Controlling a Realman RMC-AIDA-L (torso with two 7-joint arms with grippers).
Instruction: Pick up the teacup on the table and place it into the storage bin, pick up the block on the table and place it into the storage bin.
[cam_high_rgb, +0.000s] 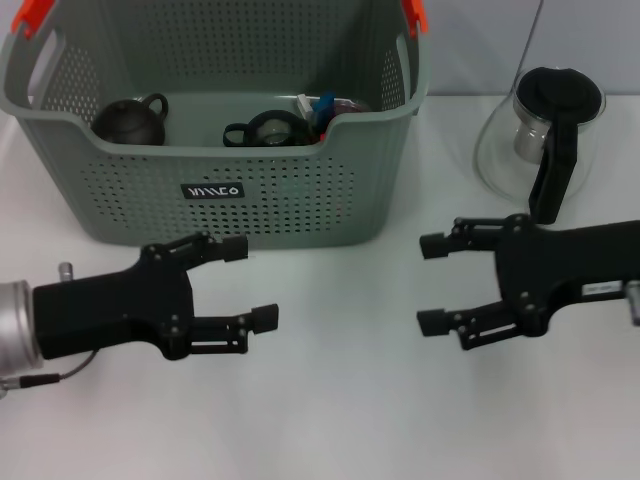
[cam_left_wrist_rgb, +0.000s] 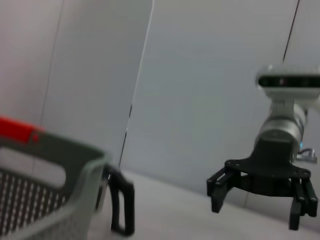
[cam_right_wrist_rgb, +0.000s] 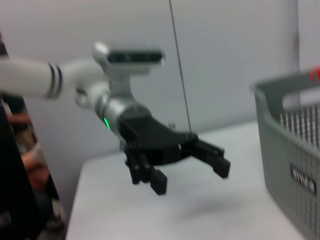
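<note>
The storage bin (cam_high_rgb: 300, 205) stands at the back left of the table, grey-green and perforated with orange-red clips. Inside it lie a dark round pot with a handle (cam_high_rgb: 130, 121), a black teacup (cam_high_rgb: 264, 131) seen from above, and a blue, red and white block-like cluster (cam_high_rgb: 322, 108). No teacup or block shows on the bare table. My left gripper (cam_high_rgb: 250, 282) hovers open and empty in front of the bin. My right gripper (cam_high_rgb: 431, 283) faces it from the right, also open and empty. The wrist views show the right gripper (cam_left_wrist_rgb: 256, 210) and the left gripper (cam_right_wrist_rgb: 191, 176) above the table.
A glass pitcher (cam_high_rgb: 545, 140) with a black lid and handle stands at the back right, just behind my right gripper. White tabletop (cam_high_rgb: 340, 400) lies between and in front of both grippers. The bin wall (cam_right_wrist_rgb: 292, 150) rises beside the left gripper.
</note>
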